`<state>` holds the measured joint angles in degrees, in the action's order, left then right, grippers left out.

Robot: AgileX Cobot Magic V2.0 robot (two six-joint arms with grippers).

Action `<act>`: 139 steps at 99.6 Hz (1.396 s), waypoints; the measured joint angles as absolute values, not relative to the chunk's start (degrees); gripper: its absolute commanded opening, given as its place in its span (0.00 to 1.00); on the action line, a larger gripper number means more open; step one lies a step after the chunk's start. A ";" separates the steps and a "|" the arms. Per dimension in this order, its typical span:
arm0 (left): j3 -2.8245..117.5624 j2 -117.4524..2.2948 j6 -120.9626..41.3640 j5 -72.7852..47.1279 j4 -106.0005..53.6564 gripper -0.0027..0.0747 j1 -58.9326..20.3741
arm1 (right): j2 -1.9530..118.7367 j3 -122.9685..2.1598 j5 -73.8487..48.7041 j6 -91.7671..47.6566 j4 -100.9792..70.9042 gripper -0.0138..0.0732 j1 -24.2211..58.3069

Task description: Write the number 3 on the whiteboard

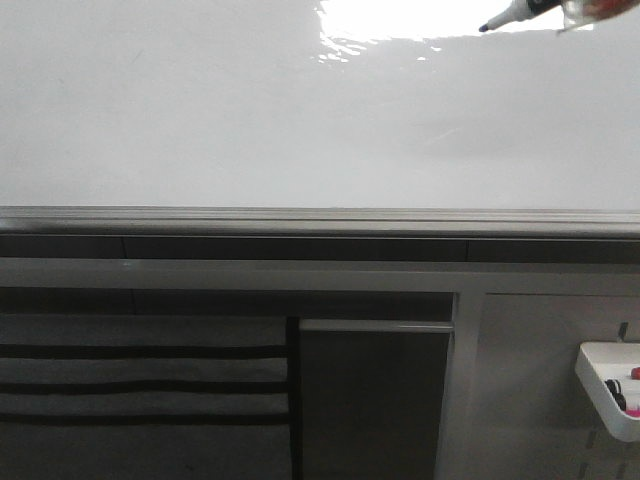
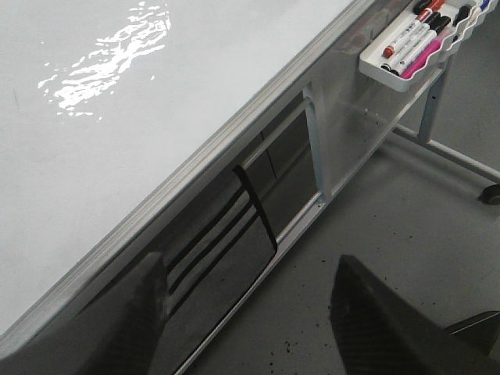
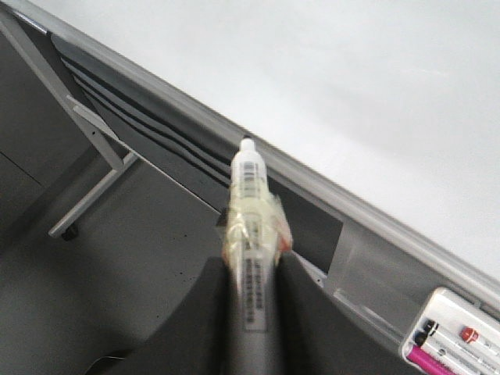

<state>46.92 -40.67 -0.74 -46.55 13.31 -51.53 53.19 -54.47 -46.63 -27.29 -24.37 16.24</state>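
The whiteboard [image 1: 250, 120] fills the upper front view, glossy white with a bright light patch and a grey edge rail [image 1: 320, 217]. No number 3 or other ink shows on it. My right gripper [image 3: 251, 262] is shut on a marker [image 3: 251, 203] wrapped in clear tape. In the front view the marker [image 1: 510, 14] enters at the top right, its black tip over the light patch; I cannot tell whether it touches. My left gripper [image 2: 250, 289] is open and empty, off the board's near edge over the floor. The board also shows in the left wrist view [image 2: 117, 117].
A small white tray [image 1: 608, 385] of several markers hangs on the stand below the board at the right; it also shows in the left wrist view [image 2: 406, 55] and the right wrist view [image 3: 457, 336]. Grey frame bars and dark panels [image 1: 370, 400] lie under the rail.
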 measured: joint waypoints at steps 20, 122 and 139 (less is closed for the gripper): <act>46.92 -40.67 -0.74 -46.42 13.31 0.58 -51.53 | 65.13 -65.82 -47.88 -27.13 -24.74 0.20 16.24; 46.92 -40.67 -0.74 -46.33 13.31 0.58 -51.53 | 83.84 -74.49 -44.92 -22.71 -16.28 0.20 19.60; 46.92 -40.67 -0.74 -46.33 13.31 0.58 -51.53 | 87.44 -73.63 -42.09 -22.62 -17.67 0.20 23.09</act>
